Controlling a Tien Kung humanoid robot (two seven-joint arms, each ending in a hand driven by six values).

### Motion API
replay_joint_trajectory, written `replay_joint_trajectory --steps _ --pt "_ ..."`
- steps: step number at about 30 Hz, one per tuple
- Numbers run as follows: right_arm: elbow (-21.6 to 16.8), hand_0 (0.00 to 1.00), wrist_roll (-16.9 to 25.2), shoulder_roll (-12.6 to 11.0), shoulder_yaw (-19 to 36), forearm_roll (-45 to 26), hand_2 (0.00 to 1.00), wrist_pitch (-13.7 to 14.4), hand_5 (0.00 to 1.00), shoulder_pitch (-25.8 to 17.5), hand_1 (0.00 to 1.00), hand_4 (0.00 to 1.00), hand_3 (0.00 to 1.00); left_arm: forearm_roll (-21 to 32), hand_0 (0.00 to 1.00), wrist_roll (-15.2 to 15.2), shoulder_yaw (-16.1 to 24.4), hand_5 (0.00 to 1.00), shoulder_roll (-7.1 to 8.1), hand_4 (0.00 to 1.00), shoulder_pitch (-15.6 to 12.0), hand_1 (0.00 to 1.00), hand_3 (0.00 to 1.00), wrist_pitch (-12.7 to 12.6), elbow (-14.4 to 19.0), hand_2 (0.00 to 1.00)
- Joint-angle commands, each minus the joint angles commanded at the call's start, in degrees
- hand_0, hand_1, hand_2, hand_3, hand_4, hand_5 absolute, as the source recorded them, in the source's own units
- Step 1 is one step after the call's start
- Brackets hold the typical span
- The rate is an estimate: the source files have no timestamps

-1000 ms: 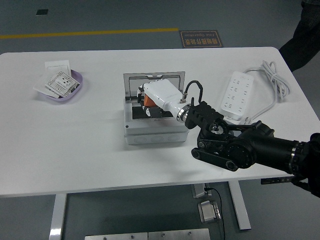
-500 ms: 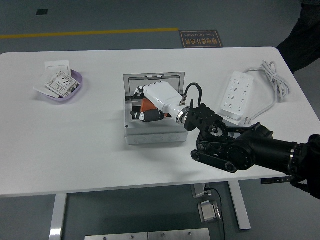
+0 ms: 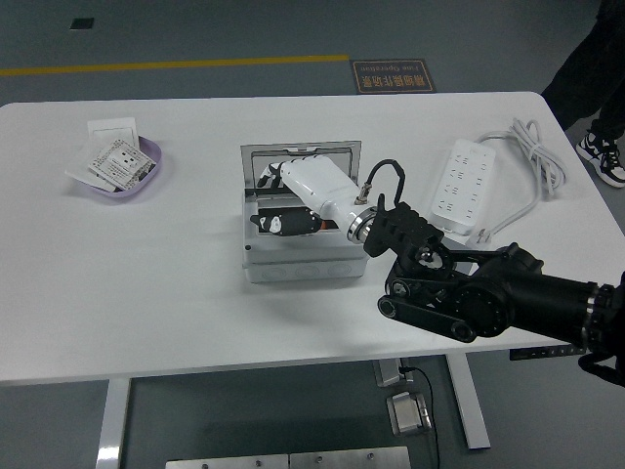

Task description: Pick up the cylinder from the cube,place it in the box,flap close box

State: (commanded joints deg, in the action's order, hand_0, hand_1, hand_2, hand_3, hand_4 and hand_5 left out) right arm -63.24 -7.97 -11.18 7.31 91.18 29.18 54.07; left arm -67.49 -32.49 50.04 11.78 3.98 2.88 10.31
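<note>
A grey box stands mid-table with its shiny flap raised at the back. In its dark hollow the orange cylinder lies mostly hidden by my right thumb. My right hand, white on a black arm, hovers just above the cylinder, close to the flap. Its fingers are loosely spread and hold nothing. The grey cube shows partly behind my right arm. The left arm is out of sight.
A purple dish with white cards sits at the far left. A white power strip with a coiled cable lies right of the box. A person's leg and shoe show at the top right.
The right hand carried the orange cylinder down into the box, let it go, then lifted back toward the flap. The cylinder now lies free in the box.
</note>
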Motion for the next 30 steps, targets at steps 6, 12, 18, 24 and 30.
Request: replay_joint_trajectory --steps 6,12,18,24,30 --pt "-7.62 0.603 -1.21 -4.67 4.86 1.15 0.595 -0.19 0.623 -1.59 0.527 0.829 0.680 0.16 0.675 -0.06 0.16 0.232 -0.13 0.705 -0.16 0.717 0.639 -0.06 0.00 0.645" --pt "-12.06 0.587 -1.68 -6.79 9.35 1.13 0.601 -0.35 0.626 -1.39 0.497 0.821 0.677 0.69 0.675 -0.13 -0.24 0.227 -0.24 0.700 -0.23 0.718 0.638 -0.02 0.00 0.642" --pt "-7.01 0.572 -1.08 -5.53 11.83 -0.64 0.603 -0.51 0.620 0.78 0.493 0.810 0.677 1.68 0.674 -0.02 -1.20 0.224 -0.22 0.700 -0.03 0.717 0.638 -0.02 0.00 0.642" --pt "0.13 0.567 -0.17 -2.74 11.09 -4.56 0.608 -0.88 0.618 3.67 0.486 0.808 0.678 2.25 0.674 -0.03 -1.94 0.218 -0.23 0.699 0.10 0.713 0.632 0.06 0.00 0.637" --pt "7.22 0.566 0.86 0.12 7.98 -10.19 0.609 -1.00 0.607 5.89 0.485 0.800 0.678 2.15 0.674 -0.03 -1.97 0.217 -0.14 0.699 0.23 0.712 0.631 0.11 0.00 0.636"
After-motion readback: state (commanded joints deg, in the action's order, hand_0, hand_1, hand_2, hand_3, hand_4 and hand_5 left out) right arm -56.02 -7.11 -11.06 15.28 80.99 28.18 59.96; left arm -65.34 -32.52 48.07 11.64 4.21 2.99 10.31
